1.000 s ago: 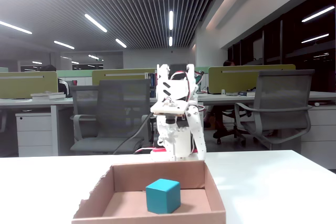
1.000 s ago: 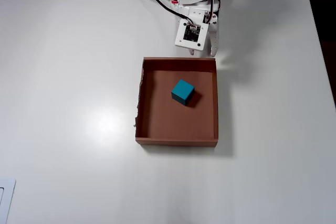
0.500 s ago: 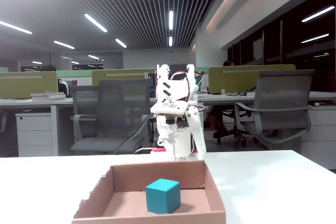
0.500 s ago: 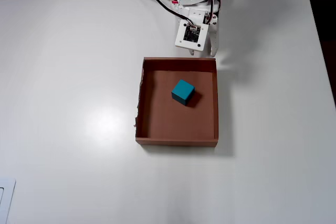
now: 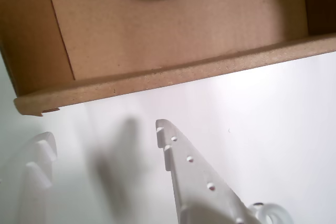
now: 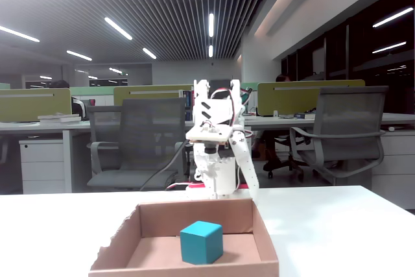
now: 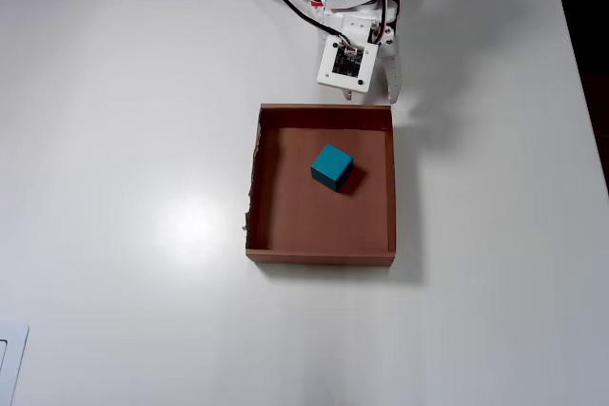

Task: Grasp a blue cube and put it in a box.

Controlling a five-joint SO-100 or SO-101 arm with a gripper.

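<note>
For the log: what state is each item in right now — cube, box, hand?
blue cube: lying inside the box, free of the hand.
box: open-topped, flat on the table, left rim ragged.
hand: open, empty, outside the box beside its wall.

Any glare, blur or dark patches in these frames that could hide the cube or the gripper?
Overhead view: a glare spot on the table, left of the box; blue cube sharp. Wrist view: gripper close, its left finger washed out and soft; cube cut off at top. Fixed view: bright, cube clear.
</note>
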